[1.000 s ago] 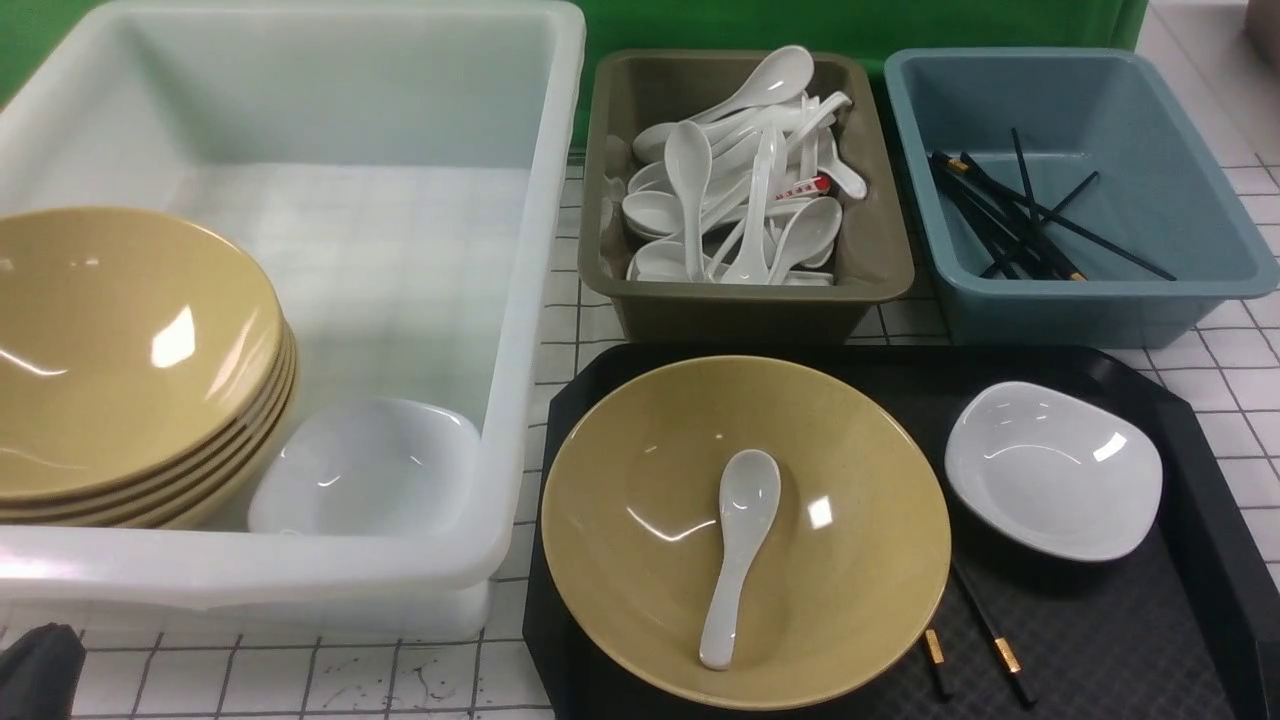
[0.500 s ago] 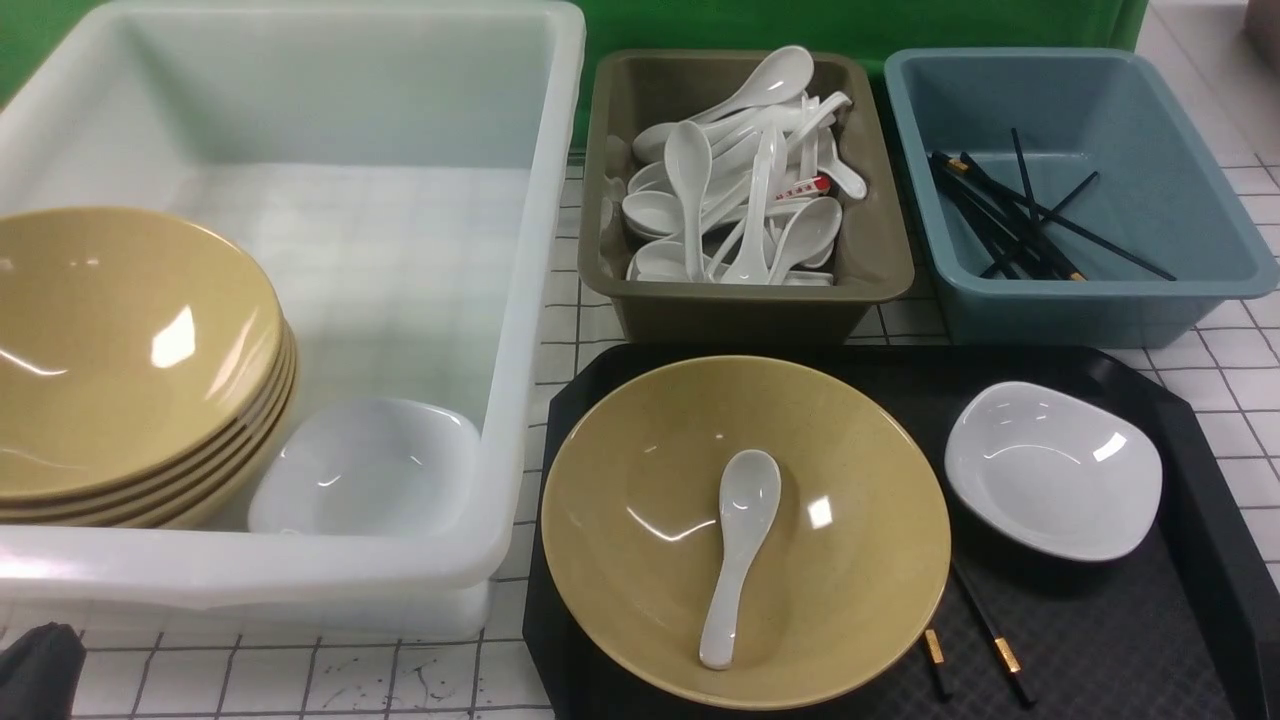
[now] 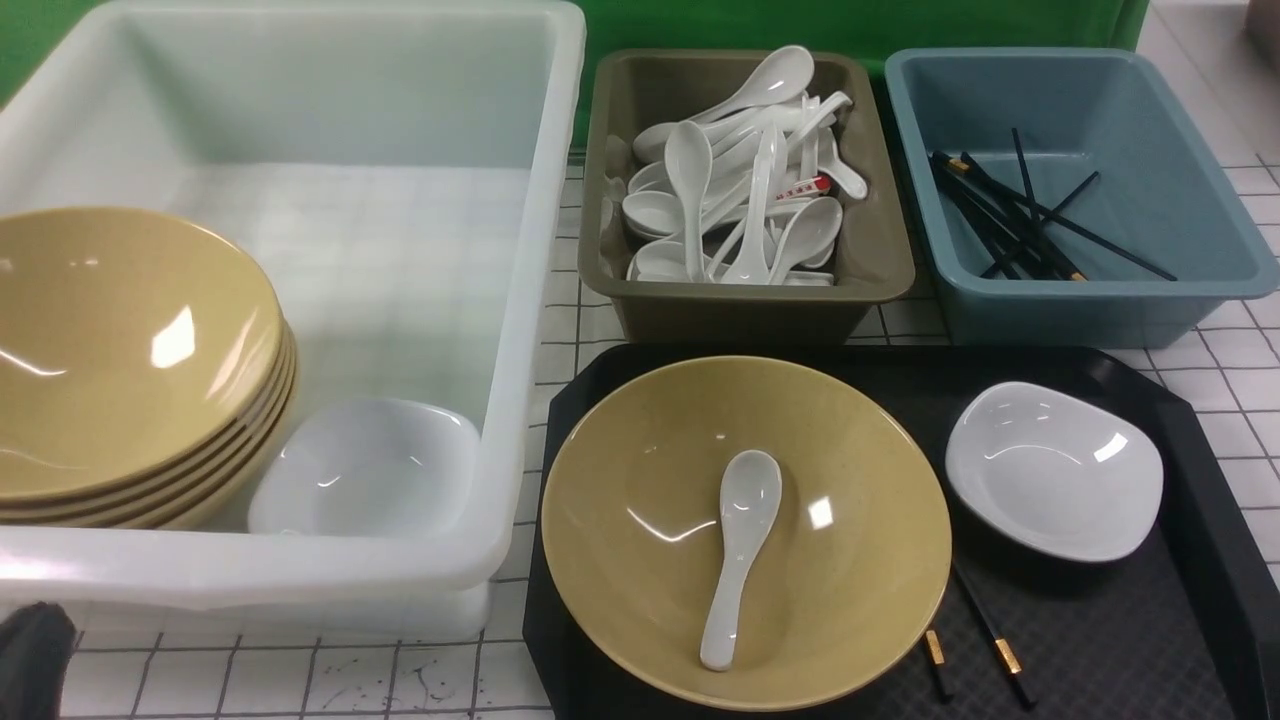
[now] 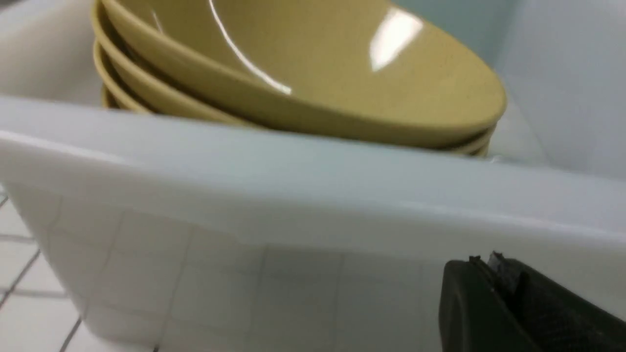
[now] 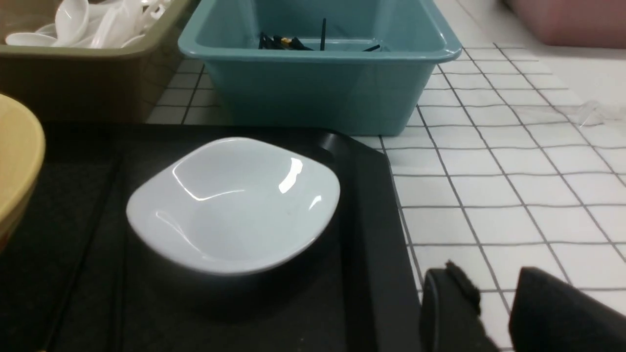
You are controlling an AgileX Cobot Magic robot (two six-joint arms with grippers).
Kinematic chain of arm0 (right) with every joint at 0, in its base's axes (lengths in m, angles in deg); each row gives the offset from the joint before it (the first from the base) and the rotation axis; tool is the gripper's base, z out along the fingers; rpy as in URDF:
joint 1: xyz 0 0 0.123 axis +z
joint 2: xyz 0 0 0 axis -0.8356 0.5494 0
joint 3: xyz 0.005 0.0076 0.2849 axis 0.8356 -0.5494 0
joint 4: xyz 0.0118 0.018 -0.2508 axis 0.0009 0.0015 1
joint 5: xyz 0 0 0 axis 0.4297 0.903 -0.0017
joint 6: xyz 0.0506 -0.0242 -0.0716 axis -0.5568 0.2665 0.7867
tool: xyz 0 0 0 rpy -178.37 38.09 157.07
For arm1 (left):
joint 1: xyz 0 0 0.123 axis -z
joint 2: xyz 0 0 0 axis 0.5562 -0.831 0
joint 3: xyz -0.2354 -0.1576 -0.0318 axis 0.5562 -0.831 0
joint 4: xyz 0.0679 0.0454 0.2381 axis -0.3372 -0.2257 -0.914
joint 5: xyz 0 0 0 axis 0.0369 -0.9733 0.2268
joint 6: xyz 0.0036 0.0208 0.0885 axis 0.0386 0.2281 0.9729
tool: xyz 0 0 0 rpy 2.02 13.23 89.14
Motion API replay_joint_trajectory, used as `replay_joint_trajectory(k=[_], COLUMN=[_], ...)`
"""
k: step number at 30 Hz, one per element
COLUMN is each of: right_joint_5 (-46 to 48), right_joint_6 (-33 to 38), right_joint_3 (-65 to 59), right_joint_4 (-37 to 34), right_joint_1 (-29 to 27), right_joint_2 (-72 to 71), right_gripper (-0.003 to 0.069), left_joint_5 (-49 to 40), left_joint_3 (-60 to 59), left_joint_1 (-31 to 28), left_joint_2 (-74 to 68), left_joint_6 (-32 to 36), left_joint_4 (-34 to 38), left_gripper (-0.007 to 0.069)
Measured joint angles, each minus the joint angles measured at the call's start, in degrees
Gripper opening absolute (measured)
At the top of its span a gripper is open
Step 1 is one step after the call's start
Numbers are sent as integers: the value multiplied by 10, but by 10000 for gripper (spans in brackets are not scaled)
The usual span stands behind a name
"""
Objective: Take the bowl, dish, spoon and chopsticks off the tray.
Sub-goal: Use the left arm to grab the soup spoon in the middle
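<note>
Jaws of the right gripper (image 5: 496, 288) seem apart, the dish (image 5: 234, 210) ahead of them; the left gripper (image 4: 508, 283), facing the white tub (image 4: 293, 195), is shut and empty.

Canteen-like dish-sorting station: spoon bin (image 3: 745, 312), chopstick bin (image 3: 1090, 318), stacked bowls (image 3: 120, 340).

One tray (image 3: 1100, 620) and three bins: a white tub (image 3: 300, 575), an olive-brown bin (image 3: 740, 292) and a blue-grey bin (image 3: 1100, 315). Tan bowls: one bowl (image 3: 640, 450) alone, and at least four in the stacked bowls (image 3: 120, 340). Two white dishes: the dish (image 3: 1050, 470) and a second dish (image 3: 365, 470). One loose spoon (image 3: 740, 550), plus a spoon heap (image 3: 740, 200) too tangled to count. One pair of chopsticks (image 3: 1007, 655), plus several binned chopsticks (image 3: 1010, 220).
</note>
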Motion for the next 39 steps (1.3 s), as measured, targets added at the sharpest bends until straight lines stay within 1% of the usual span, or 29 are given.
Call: replay_joint_trajectory(k=[1,4,5,6,7,8,10,11,12,13,14,15,16,17,18,19,20,22,23,26,27,29,31,33,35,36,39], right_joint_5=[-25,-154,-205,-235,-282,-342,-404,-432,-472,-488,-500,-503,-493,-490,-477,-425,-388,-325,-268,-167,-117,-30,41,116,162,177,217], right_joint_6=[-1,-2,-4,-7,-15,-38,-78,-109,-139,-150,-158,-163,-165,-165,-165,-158,-142,-108,-70,-38,-32,-16,18,72,118,133,165], right_joint_3=[-1,-2,-2,-2,-2,-2,-2,-2,-2,-2,-2,-1,7,10,23,60,92,152,195,262,283,309,326,340,345,345,341], right_joint_4=[1,3,3,3,3,3,3,3,2,1,1,0,0,0,-1,-2,-2,-2,-2,-2,-2,-2,-9,-30,-51,-57,-73], right_joint_1=[0,0,0,0,0,0,0,0,0,0,0,0,0,0,0,0,0,0,0,0,0,1,12,30,47,53,81], right_joint_2=[0,0,0,0,0,0,0,0,0,0,0,0,0,0,2,11,21,44,75,134,170,227,274,317,348,362,395], right_gripper=[236,236,236,236,236,236,236,236,236,236,236,235,230,227,220,178,146,90,49,37,37,37,37,37,37,37,37], left_joint_5=[30,199,229,269,330,389,459,507,556,571,565,541,481,470,420,333,270,207,166,97,34,-64,-174,-254,-297,-305,-336], left_joint_3=[0,0,0,0,0,0,0,0,0,1,10,26,58,74,100,170,240,309,352,427,469,518,565,597,618,622,651], left_joint_1=[0,0,0,0,0,0,0,0,0,0,0,0,0,0,0,0,0,0,1,9,20,45,79,123,161,171,244], left_joint_2=[0,0,0,0,0,0,0,0,0,1,1,1,0,-1,-7,-32,-67,-126,-185,-292,-362,-442,-523,-591,-641,-653,-726], left_joint_6=[0,0,0,0,0,0,0,0,0,-1,-2,-4,-5,-5,-5,-6,-6,-6,-6,-6,-6,0,31,67,91,96,123], left_joint_4=[0,0,0,0,0,0,0,4,21,29,41,47,50,51,51,48,48,48,47,48,52,62,76,97,114,120,131], left_gripper=[-12,-12,-12,-12,-12,-12,-12,-12,-12,-12,-12,-12,-12,-12,-12,-12,-12,-12,-12,-12,-10,-10,-8,-7,-7,-7,-7])
